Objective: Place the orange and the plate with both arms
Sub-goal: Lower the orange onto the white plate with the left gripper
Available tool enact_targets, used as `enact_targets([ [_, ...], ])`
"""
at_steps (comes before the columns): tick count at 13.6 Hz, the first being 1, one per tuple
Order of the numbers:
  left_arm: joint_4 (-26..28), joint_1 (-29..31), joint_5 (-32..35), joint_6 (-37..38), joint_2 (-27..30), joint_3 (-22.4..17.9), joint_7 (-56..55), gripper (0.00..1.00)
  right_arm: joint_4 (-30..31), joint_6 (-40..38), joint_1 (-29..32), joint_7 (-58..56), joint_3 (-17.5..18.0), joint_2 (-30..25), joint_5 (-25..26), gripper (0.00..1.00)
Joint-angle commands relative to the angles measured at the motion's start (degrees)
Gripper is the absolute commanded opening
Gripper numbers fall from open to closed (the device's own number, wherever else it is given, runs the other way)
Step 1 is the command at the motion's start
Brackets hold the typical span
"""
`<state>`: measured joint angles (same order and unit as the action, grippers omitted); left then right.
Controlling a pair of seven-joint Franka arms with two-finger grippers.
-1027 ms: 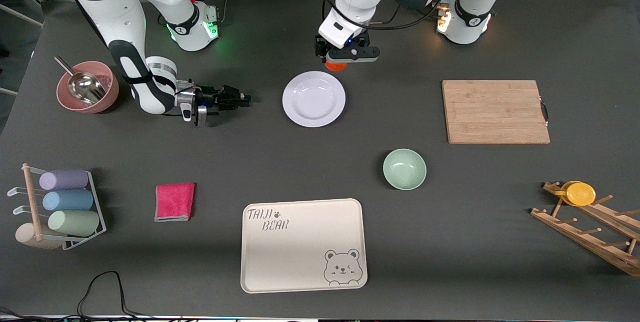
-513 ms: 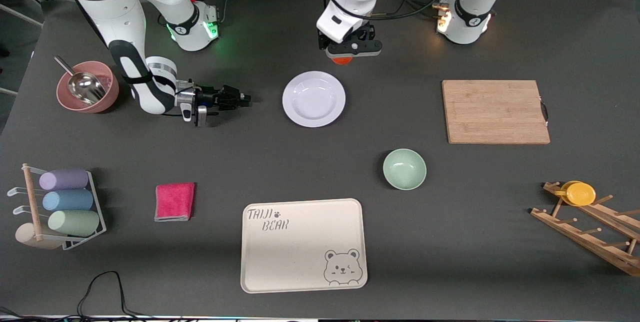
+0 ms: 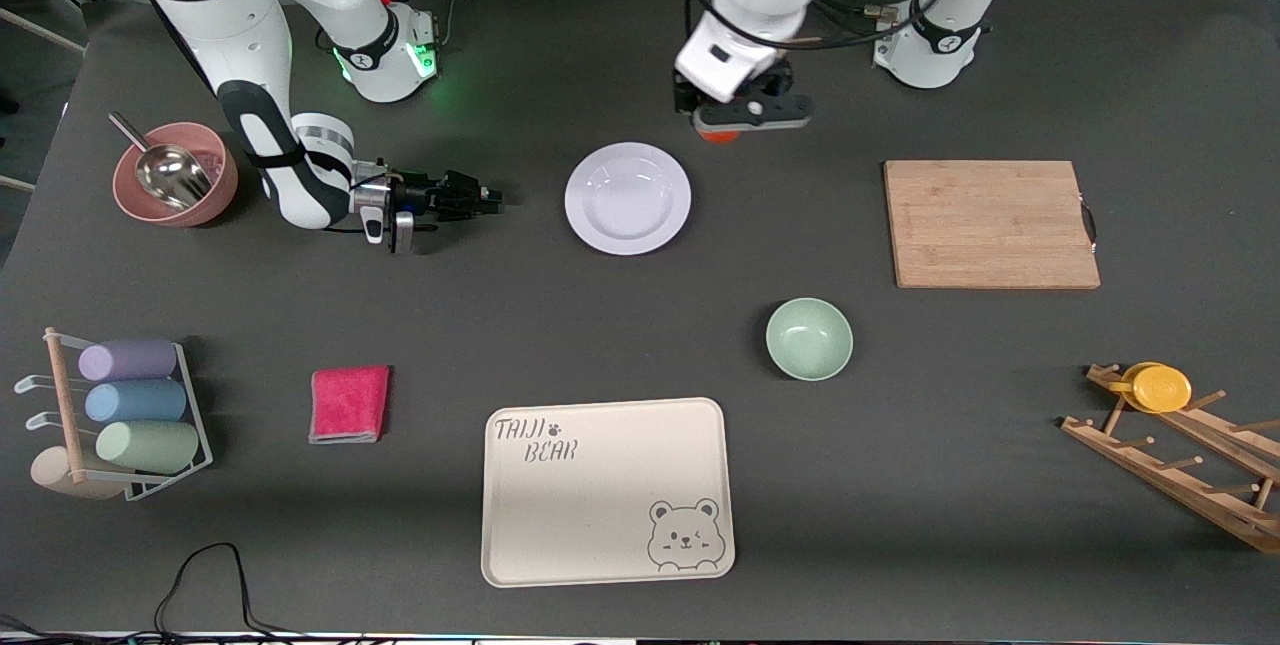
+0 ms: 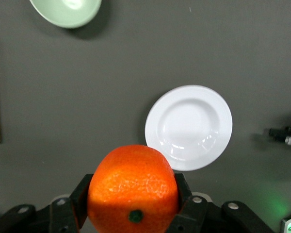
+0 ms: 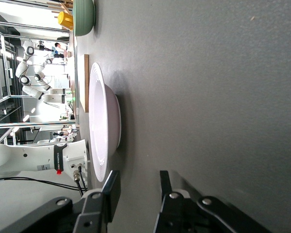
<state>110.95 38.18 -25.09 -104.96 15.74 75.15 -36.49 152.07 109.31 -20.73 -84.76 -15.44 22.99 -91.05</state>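
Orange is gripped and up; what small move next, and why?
Probably carry the left gripper, shut on the orange, on toward the board: it hangs over bare table between plate and board. The right gripper waits open beside the plate.

Robotics lab, set up as a mock kitchen. Two white arms are standing bolted to a dark counter [image 3: 1000, 525], status lights glowing at their bases. Another robot [image 5: 31, 80] is showing among metal frames in the right wrist view. Kitchen props are lying spread out: cutting board [image 3: 990, 223], bear tray [image 3: 600, 495], dish rack [image 3: 1180, 465].
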Motion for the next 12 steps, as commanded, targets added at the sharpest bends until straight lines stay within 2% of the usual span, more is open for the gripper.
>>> enact_targets([
  [1, -1.79, -9.66, 5.38, 1.6, -6.23, -12.61, 0.63, 0.0, -0.38, -0.59, -0.28, -2.16, -0.29, 1.36, -1.5, 0.39],
  [3, -3.37, -17.23, 8.72, 1.61, -9.05, -23.16, 0.63, 0.0, -0.38, -0.59, -0.19, -2.16, -0.29, 1.27, -1.5, 0.39],
  [6, -5.91, -22.69, 11.89, 1.43, -12.56, -30.83, 0.19, 0.0, -0.38, -0.59, -0.19, -2.34, -0.29, 1.36, -1.5, 0.39],
  [9, -9.07, -36.64, 16.63, 1.69, -16.95, -46.1, -2.79, 0.0, -0.38, -0.59, -0.19, -2.34, -0.29, 1.36, -1.5, 0.39],
  [10, -10.91, -39.47, 17.61, 2.13, -18.8, -48.41, -4.72, 0.0, -0.38, -0.59, -0.19, -2.34, -0.29, 1.27, -1.5, 0.39],
  [12, -14.35, -43.61, 20.5, 2.75, -22.66, -48.87, -10.33, 0.0, -0.38, -0.59, -0.19, -2.34, -0.29, 1.27, -1.5, 0.39],
])
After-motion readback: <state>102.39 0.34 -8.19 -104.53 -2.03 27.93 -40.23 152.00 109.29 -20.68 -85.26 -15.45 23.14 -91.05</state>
